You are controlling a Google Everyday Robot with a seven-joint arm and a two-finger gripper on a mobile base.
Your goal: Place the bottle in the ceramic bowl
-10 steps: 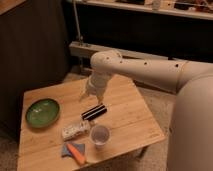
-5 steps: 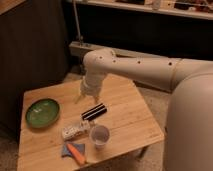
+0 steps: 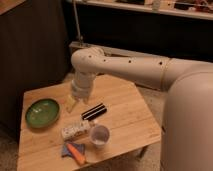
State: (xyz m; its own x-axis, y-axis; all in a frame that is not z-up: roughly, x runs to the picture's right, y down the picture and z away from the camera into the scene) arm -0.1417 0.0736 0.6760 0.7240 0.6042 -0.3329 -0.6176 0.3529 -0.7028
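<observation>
One gripper — jaws part open — above the wooden table, between the glossy round green ceramic bowl and the stubby whitish bottle.

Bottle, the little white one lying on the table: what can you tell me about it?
The bottle is small, stubby and whitish, plastic-looking, with faint dark marks. It lies on its side on the wooden table, between the green bowl and the white cup, nearer the cup. The gripper hovers part open just behind it, not touching it.
</observation>
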